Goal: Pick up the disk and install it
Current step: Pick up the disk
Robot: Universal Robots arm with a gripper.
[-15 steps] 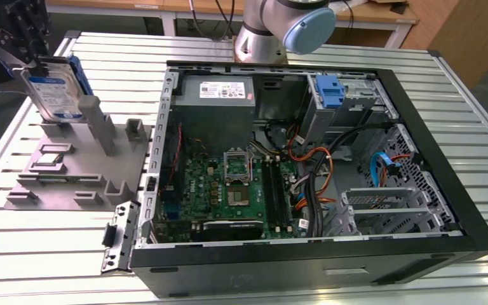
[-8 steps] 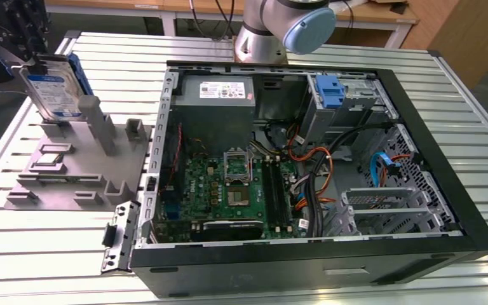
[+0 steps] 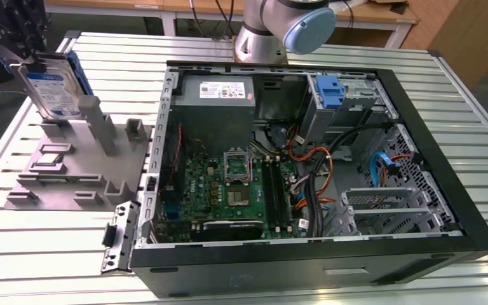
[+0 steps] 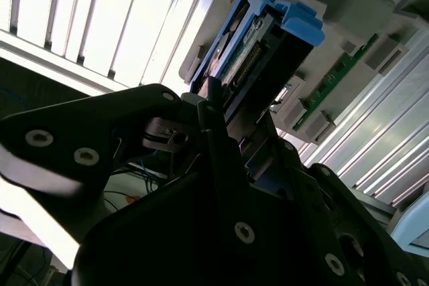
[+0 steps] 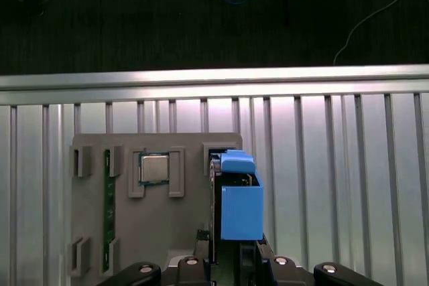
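At the far left of the exterior view, the disk [image 3: 51,92] stands upright, showing its blue-and-white label, over the far end of the grey fixture [image 3: 74,178]. The claw [image 5: 233,259] is closed on the disk, clamping its blue-railed sides in the first wrist view. To the right lies the open computer case [image 3: 312,267]. Its power supply [image 3: 218,111] carries a white sticker, and a blue bracket [image 3: 330,92] sits in the far right bay.

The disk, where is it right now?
At the exterior view's far left, the disk stands on edge over the grey parts holder, outside the open computer case, gripped at its top by the tool.
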